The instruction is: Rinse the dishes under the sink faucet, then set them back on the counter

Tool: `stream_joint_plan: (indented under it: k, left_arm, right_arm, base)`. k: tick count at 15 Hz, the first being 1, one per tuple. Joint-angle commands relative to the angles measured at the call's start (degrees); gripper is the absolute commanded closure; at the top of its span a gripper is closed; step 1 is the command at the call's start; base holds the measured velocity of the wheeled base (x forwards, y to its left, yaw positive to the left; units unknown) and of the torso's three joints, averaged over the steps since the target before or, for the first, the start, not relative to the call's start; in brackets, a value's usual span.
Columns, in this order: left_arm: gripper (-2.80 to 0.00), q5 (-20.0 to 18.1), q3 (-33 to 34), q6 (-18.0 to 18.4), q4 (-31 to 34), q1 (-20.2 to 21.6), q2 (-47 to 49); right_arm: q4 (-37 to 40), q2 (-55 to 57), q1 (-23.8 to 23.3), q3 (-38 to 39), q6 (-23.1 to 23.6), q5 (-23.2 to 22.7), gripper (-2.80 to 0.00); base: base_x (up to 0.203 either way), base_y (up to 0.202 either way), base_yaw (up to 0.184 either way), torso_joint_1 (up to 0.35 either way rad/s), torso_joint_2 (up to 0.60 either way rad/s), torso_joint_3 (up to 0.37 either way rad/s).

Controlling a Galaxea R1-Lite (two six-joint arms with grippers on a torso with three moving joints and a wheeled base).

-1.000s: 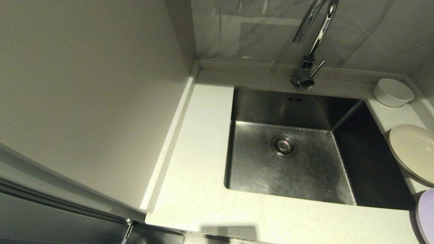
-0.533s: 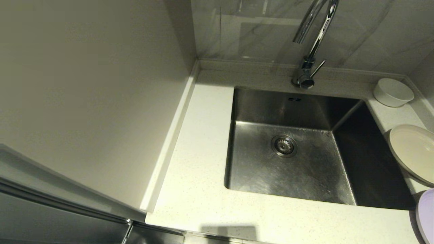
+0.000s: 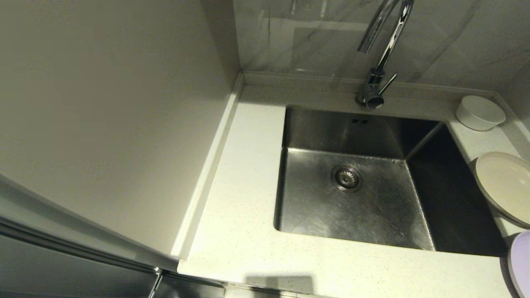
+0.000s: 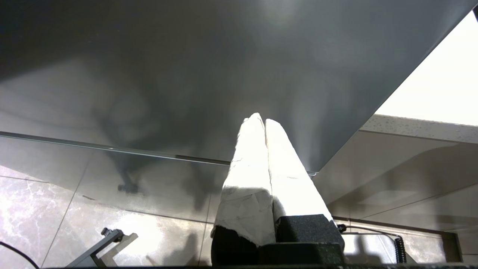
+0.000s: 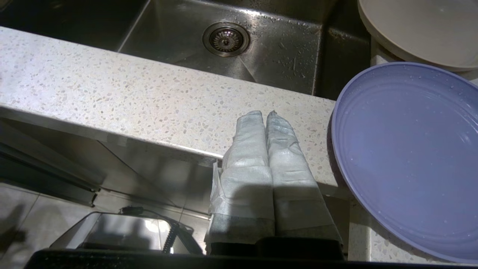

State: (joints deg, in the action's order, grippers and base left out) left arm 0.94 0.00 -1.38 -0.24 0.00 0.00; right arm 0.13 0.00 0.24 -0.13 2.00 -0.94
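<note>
The steel sink (image 3: pixel 314 207) lies in the speckled counter (image 3: pixel 240 231), with the chrome faucet (image 3: pixel 374 89) at its back edge and no water running. To the sink's right stand the white bowl (image 3: pixel 480 111), the cream plate (image 3: pixel 503 184) and the lilac plate (image 3: pixel 521 260) at the frame's edge. Neither arm shows in the head view. My right gripper (image 5: pixel 266 114) is shut and empty, low by the counter's front edge, just beside the lilac plate (image 5: pixel 407 157). My left gripper (image 4: pixel 261 120) is shut and empty, down in front of a grey cabinet face.
A tall pale wall panel (image 3: pixel 116 124) rises left of the counter. The marbled back wall (image 3: pixel 310 37) stands behind the faucet. The drain strainer (image 3: pixel 347 178) sits mid-basin. The cream plate overhangs the sink's right rim. Cables and a metal frame (image 5: pixel 123 231) lie on the floor below.
</note>
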Motion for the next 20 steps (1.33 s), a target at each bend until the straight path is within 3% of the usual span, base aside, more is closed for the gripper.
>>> stream_joint_plan:
  k: [1, 20]
  left_arm:
    - [0.00, 0.0, 0.0, 0.0, 0.0, 0.0, -0.1]
    - [0.00, 0.0, 0.0, 0.0, 0.0, 0.0, -0.1]
  right_arm:
    - [0.0, 0.1, 0.0, 0.0, -0.1, 0.0, 0.00]
    - [0.1, 0.0, 0.0, 0.0, -0.5, 0.0, 0.00]
  base:
    - [0.000, 0.000, 0.000, 0.000, 0.00, 0.000]
    - [0.000, 0.000, 0.000, 0.000, 0.00, 0.000]
